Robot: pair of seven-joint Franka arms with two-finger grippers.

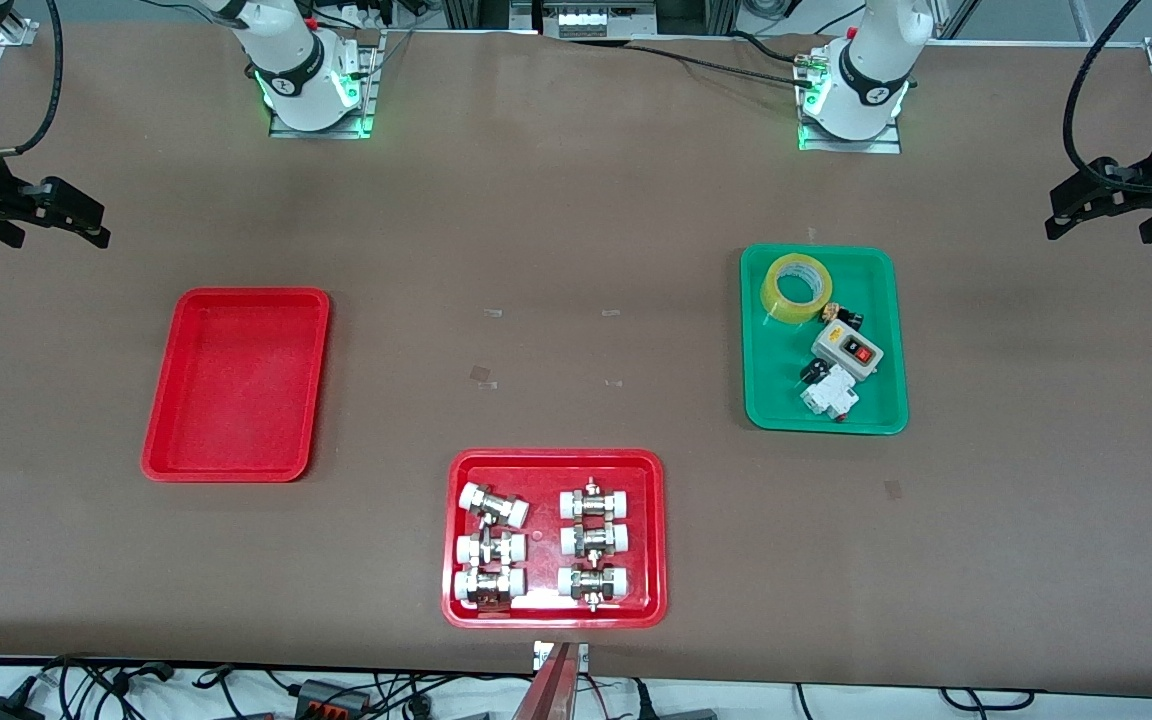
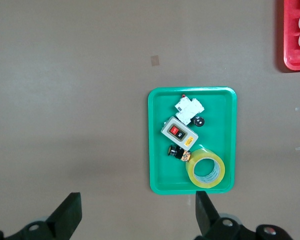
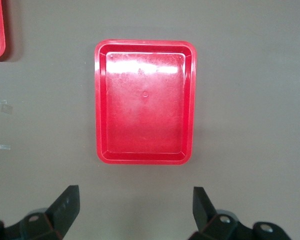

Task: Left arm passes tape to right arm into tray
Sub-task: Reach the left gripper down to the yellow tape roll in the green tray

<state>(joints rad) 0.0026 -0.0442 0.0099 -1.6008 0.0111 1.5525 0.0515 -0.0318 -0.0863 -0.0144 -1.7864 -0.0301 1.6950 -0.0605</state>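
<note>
table (image 1: 576, 250): brown | on it: red tray (image 1: 236, 385); green tray (image 1: 824, 340); fittings tray (image 1: 555, 538)

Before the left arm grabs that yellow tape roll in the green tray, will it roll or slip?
The tape lies flat on its side, so it probably won't roll. Its glossy band may be slick. Looks rigid and light.

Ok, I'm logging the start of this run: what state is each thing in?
tape: lying flat in the green tray, untouched
red tray: empty
fittings tray: holds six pipe fittings
left gripper: open, holding nothing, arm waiting
right gripper: open, holding nothing, arm waiting
</note>
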